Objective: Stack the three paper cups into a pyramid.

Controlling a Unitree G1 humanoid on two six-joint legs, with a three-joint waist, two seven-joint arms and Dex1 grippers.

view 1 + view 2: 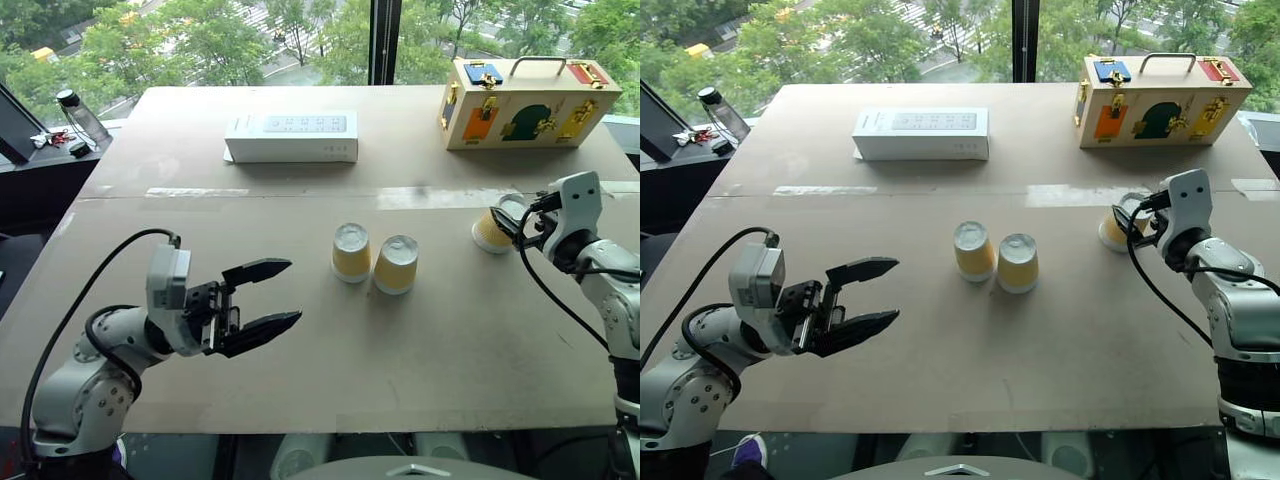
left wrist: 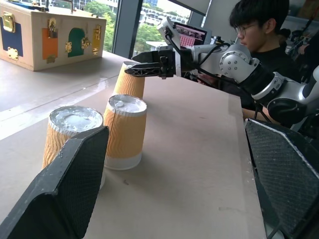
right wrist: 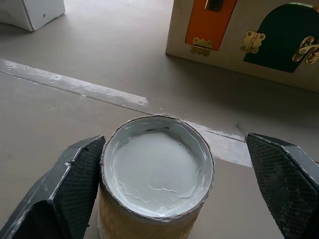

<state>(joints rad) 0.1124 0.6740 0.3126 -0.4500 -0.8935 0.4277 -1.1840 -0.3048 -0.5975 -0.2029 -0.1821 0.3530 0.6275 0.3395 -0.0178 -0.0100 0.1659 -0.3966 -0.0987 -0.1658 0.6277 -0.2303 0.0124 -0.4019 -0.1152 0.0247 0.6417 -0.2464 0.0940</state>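
The robot's right gripper (image 3: 164,199), jaws wide and gripping nothing, straddled the third upturned yellow ribbed paper cup (image 1: 490,232) near the brown table's (image 1: 300,360) right edge; two matching cups (image 1: 374,258) stood mid-table, the open, empty left gripper (image 1: 262,295) farther off.

Left black two-fingered gripper (image 1: 268,297) spread wide, pointing rightward; right black two-fingered gripper (image 3: 164,189) likewise spread, extended forward.

Tan desk (image 1: 300,350) before me, pale tape strip (image 1: 440,197) across it. On it: two upturned paper cups (image 1: 351,252) touching mid-desk, third cup (image 1: 492,229) toward my right, white box (image 1: 291,136) and wooden latch box (image 1: 525,102) at far edge.
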